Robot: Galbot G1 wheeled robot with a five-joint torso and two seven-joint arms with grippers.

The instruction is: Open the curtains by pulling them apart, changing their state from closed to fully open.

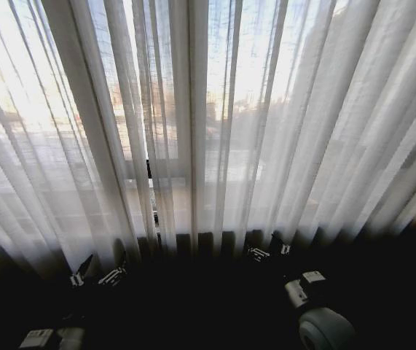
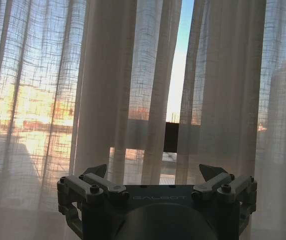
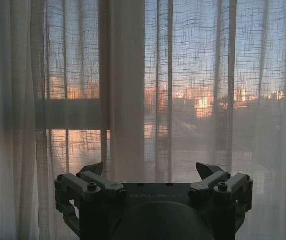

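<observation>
Left gripper point(image 2: 153, 172): we find its fingers point(image 2: 98, 171) spread wide, nothing between them, held low in front of the curtains point(image 2: 107, 90) and short of touching the cloth. In the head view it point(image 1: 100, 271) sits at the lower left, just below the hem line.

Right gripper point(image 3: 150, 170): we log the same state, fingers point(image 3: 210, 171) splayed apart and empty, facing the fabric point(image 3: 127, 85) without contact. In the head view it point(image 1: 269, 251) sits low and right of centre, with its arm point(image 1: 324, 324) trailing toward the lower right corner.

Curtains point(image 1: 193, 124): two sheer pale panels in long vertical pleats, hanging across the whole window ahead of us, drawn closed. The panels meet near the middle; from the left wrist we note a narrow slit point(image 2: 175, 85) between two bunched folds, bright sky showing through it. Bunched folds read beige, flat stretches are see-through.

Behind the cloth: a dark window frame bar point(image 1: 149, 169) near centre, a horizontal rail point(image 3: 70, 114), and sunlit buildings point(image 3: 203, 106) seen faintly through the weave.

Below the hem: dark floor point(image 1: 193, 306).
</observation>
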